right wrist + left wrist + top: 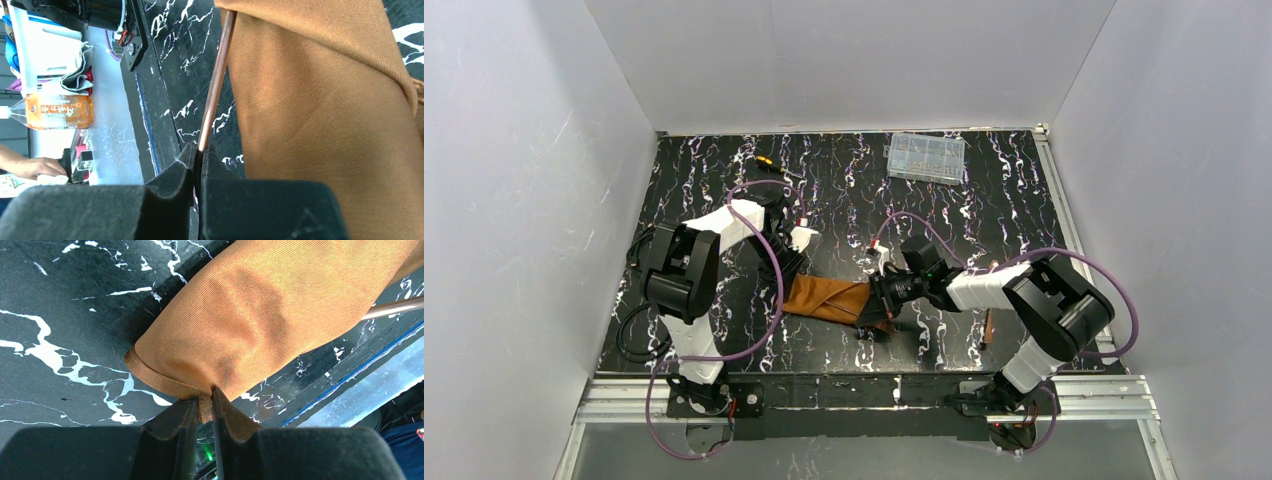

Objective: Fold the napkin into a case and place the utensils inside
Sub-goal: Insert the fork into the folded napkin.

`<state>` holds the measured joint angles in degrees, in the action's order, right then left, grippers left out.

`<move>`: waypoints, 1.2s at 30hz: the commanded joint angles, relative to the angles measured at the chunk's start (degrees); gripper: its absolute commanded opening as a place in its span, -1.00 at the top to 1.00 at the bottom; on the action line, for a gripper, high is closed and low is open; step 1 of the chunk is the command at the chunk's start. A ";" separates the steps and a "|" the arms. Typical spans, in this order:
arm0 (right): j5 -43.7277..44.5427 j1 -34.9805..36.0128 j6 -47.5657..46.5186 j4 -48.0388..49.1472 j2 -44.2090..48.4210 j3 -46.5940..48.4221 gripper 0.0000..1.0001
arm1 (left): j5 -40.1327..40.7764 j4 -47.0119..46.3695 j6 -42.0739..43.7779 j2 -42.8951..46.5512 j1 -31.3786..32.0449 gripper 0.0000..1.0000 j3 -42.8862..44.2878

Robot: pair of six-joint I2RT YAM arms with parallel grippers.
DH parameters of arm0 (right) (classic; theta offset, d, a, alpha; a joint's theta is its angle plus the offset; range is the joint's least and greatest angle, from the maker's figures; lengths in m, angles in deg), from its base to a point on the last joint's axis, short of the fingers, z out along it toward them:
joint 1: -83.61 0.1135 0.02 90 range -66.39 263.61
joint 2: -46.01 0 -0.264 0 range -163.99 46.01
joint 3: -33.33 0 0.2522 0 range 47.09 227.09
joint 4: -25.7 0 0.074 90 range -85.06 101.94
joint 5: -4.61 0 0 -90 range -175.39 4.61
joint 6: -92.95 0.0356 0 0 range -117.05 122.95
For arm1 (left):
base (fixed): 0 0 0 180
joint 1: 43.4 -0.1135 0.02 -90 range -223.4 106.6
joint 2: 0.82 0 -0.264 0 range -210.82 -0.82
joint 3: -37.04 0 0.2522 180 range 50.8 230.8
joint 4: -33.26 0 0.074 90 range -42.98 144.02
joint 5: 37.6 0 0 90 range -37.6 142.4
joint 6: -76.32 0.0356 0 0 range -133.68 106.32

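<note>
Napkin [829,297] lies folded on the black table [984,215] between the arms. The left gripper [204,407] pinches its folded edge tight. The right gripper [198,152] squeezes a thin copper utensil [216,85], whose far end goes under the cloth.

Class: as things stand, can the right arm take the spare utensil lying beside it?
Probably not yet: the spare utensil lies near, uncovered, but the right claw is shut on another utensil.

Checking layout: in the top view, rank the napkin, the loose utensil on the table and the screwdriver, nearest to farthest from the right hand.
1. napkin, alongside the right hand.
2. loose utensil, near edge, right side.
3. screwdriver, far left.
</note>
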<state>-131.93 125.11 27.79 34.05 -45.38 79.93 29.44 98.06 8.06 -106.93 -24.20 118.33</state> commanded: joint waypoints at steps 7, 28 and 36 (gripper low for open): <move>-2.21 0.17 -2.74 4.54 -6.74 4.54 0.97 | -2.16 2.72 2.26 -0.07 -0.14 0.73 0.89; -2.74 0.17 -17.84 -16.47 -12.07 18.42 0.30 | -2.79 3.82 4.44 -0.18 -0.10 0.77 0.61; 7.05 -0.20 -22.67 -25.82 -2.51 20.69 -0.97 | -3.35 3.97 4.45 0.08 -0.06 0.78 0.29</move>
<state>-130.33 125.11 9.61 14.18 -53.77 97.57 27.85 100.01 11.84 -107.25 -24.20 118.30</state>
